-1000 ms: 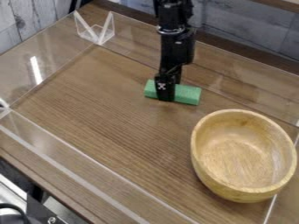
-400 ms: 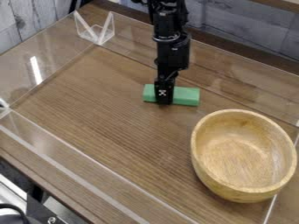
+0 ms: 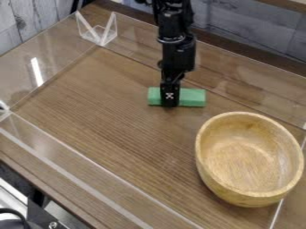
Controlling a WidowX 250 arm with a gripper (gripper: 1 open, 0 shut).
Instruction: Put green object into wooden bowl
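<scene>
1. The green block (image 3: 174,97) was seen lying flat on the wooden table (image 3: 107,116), up and to the left of the wooden bowl (image 3: 250,157) and clear of its rim.
2. The gripper (image 3: 171,93) was lowered straight onto the block's middle, its black fingers reaching down to the block.
3. Whether the block was gripped could not be told; the jaws were hidden by the finger marked with a white X.
4. The arm (image 3: 176,36) was held nearly upright above the block.
5. Bare tabletop was left between block and bowl.
6. The table was bounded by a clear plastic wall (image 3: 36,72), and the bowl sat near the right edge.
</scene>
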